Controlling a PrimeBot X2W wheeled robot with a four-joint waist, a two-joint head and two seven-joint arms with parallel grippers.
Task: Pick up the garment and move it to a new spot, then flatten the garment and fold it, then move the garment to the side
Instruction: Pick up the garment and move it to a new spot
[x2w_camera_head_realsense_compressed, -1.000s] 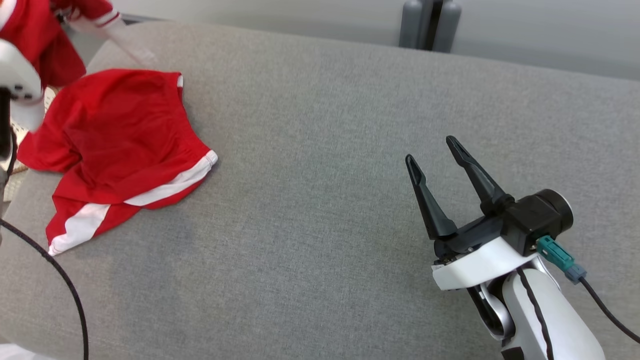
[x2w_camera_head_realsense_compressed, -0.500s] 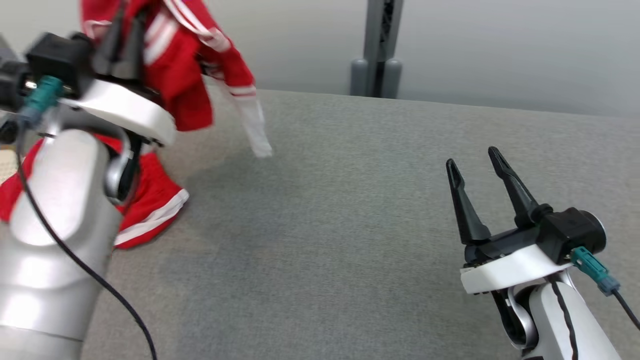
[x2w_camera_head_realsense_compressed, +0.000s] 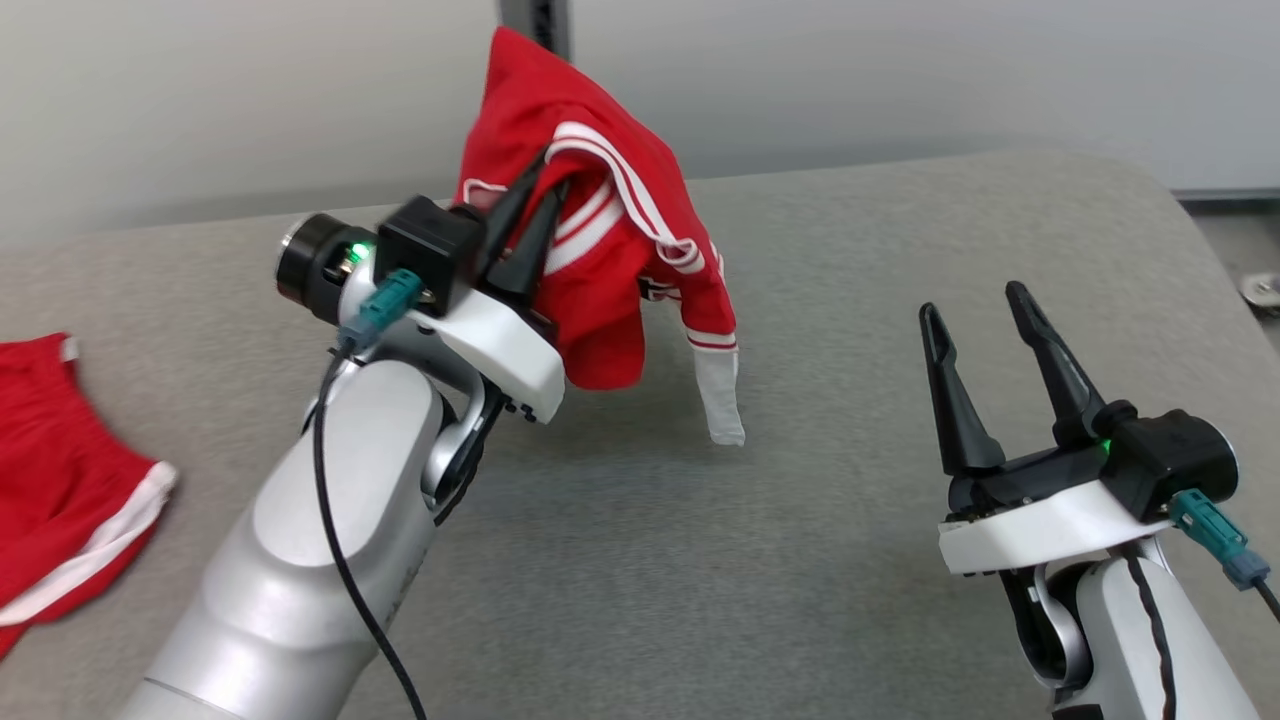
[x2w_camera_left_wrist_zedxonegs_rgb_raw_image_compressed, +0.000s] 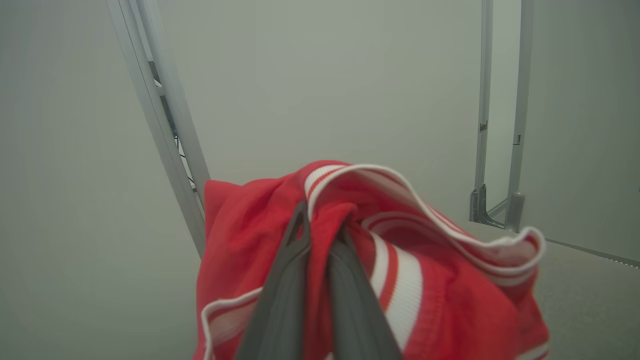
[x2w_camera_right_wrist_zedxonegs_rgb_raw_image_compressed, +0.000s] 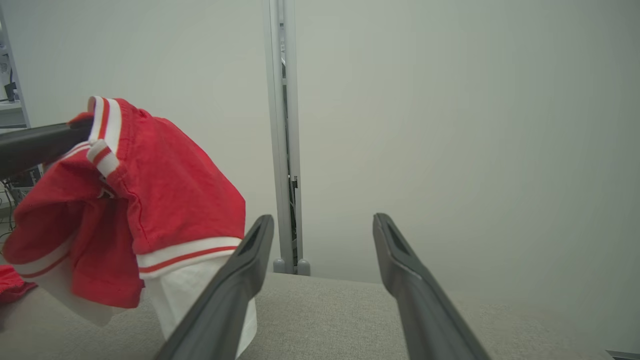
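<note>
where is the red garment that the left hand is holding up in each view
head view: red garment upper centre, pinched in the left hand, its white sleeve hanging toward the grey surface.
left wrist view: lower centre, bunched around the shut fingers.
right wrist view: left side, hanging over the grey surface.
shared landmark: the grey surface, lower right in the left wrist view, along the bottom in the right wrist view.

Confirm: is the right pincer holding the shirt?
No, the right pincer stands open and empty; the shirt hangs from the shut left pincer.
</note>
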